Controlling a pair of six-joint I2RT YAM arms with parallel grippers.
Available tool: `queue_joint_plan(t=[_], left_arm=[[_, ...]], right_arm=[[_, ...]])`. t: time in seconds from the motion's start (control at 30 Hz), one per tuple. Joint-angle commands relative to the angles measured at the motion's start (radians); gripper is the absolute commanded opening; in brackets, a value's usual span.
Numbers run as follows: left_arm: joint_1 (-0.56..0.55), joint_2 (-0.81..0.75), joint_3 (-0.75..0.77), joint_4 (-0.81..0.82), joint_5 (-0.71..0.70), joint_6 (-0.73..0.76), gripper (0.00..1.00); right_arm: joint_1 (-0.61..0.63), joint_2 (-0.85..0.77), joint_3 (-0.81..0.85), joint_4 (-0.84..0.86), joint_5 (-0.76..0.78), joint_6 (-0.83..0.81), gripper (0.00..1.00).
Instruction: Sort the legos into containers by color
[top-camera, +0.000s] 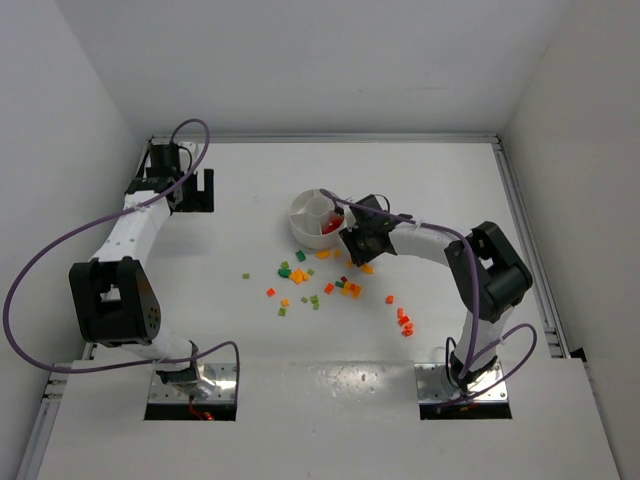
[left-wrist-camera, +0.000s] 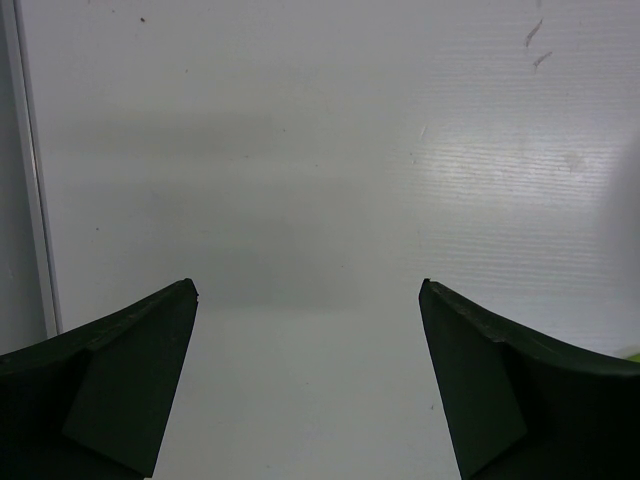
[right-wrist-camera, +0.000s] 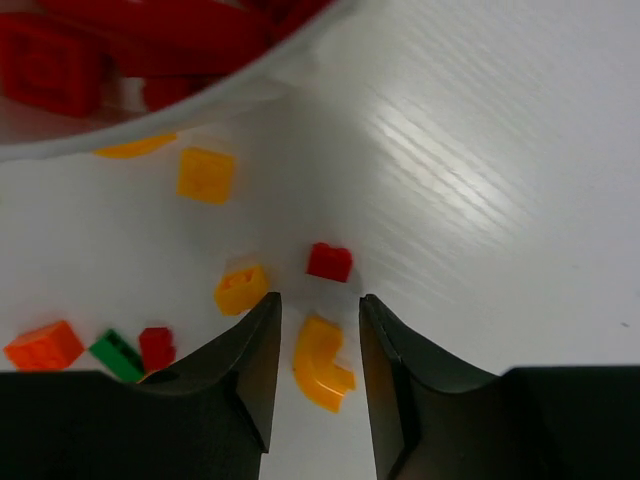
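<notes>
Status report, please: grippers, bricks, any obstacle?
Left gripper open, empty. Right gripper part open, astride curved orange brick near dish. Red bricks in dish, loose bricks remain. Small red brick and small orange brick near fingertips.

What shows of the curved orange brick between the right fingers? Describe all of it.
The curved orange brick is a small quarter-arc piece of glossy yellow-orange plastic with squared ends. It lies flat on the white table, between the dark fingers of the right gripper, which stand apart around it. A gap shows beside one finger; whether the other touches it is unclear. A red brick sits just beyond it, apart.
</notes>
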Motion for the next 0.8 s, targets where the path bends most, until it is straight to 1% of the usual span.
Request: queue_joint_plan(t=[0.0,0.07,0.2,0.27,0.3,0.4,0.57,0.77], left_arm=[[0.013,-0.02,-0.002,0.022,0.006,0.006,1.0],[0.013,-0.02,-0.002,0.022,0.006,0.006,1.0],[0.013,-0.011,-0.002,0.022,0.015,0.006,1.0],[0.013,-0.011,0.008,0.022,0.015,0.006,1.0],[0.013,-0.011,0.008,0.022,0.024,0.006,1.0],[0.013,-0.002,0.008,0.022,0.024,0.006,1.0],[0.013,-0.002,0.018,0.022,0.024,-0.003,1.0],[0.013,-0.002,0.018,0.022,0.024,-0.003,1.0]], right_arm=[[-0.003,-0.043,0.001,0.031,-0.189,-0.018,0.38],[-0.003,-0.052,-0.009,0.031,-0.198,-0.018,0.39],[-0.003,-0.089,-0.03,0.031,-0.145,-0.028,0.39],[-0.003,-0.089,-0.03,0.031,-0.089,-0.028,0.39],[-0.003,-0.089,-0.03,0.031,-0.035,-0.028,0.39],[-0.003,-0.075,-0.009,0.013,0.006,-0.018,0.39],[-0.003,-0.037,0.013,0.004,-0.019,-0.007,0.46],[-0.003,0.032,0.06,-0.006,-0.029,0.024,0.46]])
